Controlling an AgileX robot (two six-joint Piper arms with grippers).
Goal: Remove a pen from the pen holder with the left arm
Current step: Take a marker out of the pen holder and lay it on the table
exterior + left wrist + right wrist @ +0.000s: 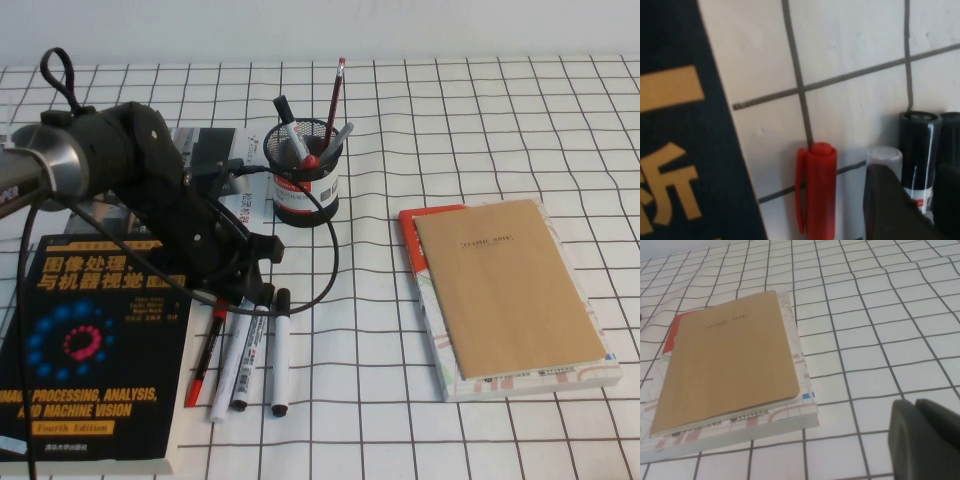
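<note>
Since the left tool (252,285) sits low over loose pens (250,350) on the surface beside the book (90,340), and I cannot tell whether it is apart or clamped, it should rise and draw back to the left, away from the pens. The right tool (920,415), whose state I also cannot tell, hovers near the notebook (730,360).

The left arm (110,150) angles its left gripper (250,285) down toward the pens beside the dark book; the right gripper (927,440) hangs over the right side.

Dark book (90,400) cover: "PROCESSING, ANALYSIS, AND MACHINE VISION", "Fourth Edition".
</note>
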